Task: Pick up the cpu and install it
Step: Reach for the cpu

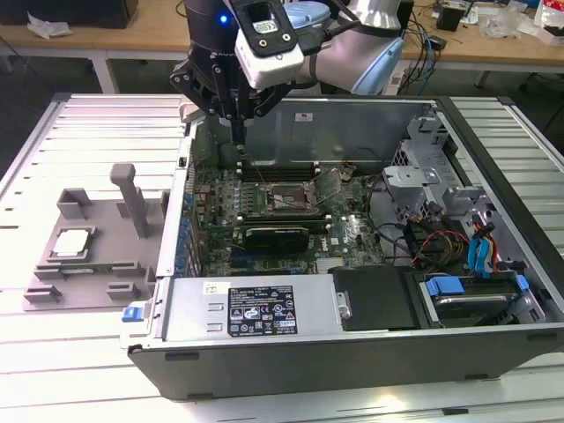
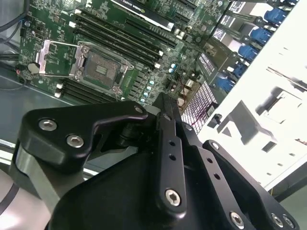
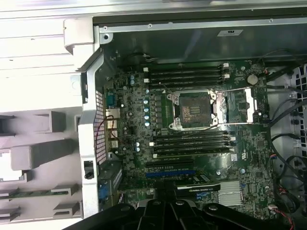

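Here we had the arm reaching in from the back of the exterior view, wrist turned straight down, and the gripper (image 1: 238,132) hung over the far corner of the open computer case (image 1: 352,352), on the exterior view's left. Its fingers were pressed together with nothing between them, and in both wrist views the tips (image 2: 163,103) (image 3: 165,194) met in one dark point above the board. A small blue light (image 1: 223,18) glowed on the wrist.

And the cpu (image 1: 70,242)? We found it well apart from the gripper, lying flat with its silvery top up in a grey fixture tray (image 1: 53,282) outside the case, on the exterior view's left. The socket (image 1: 286,196) lay bare in the middle of the green board, its metal frame swung open, which we saw in both wrist views (image 2: 100,69) (image 3: 194,110).

The case and tray rested on a pale slatted metal table (image 1: 88,123). Wooden benches (image 1: 132,35) ran along behind it, strewn with cables.

For writing, we spotted a black label (image 1: 263,310) and a small white sticker (image 1: 216,288) on the metal box at the case's near edge, and we could not read the print on either.
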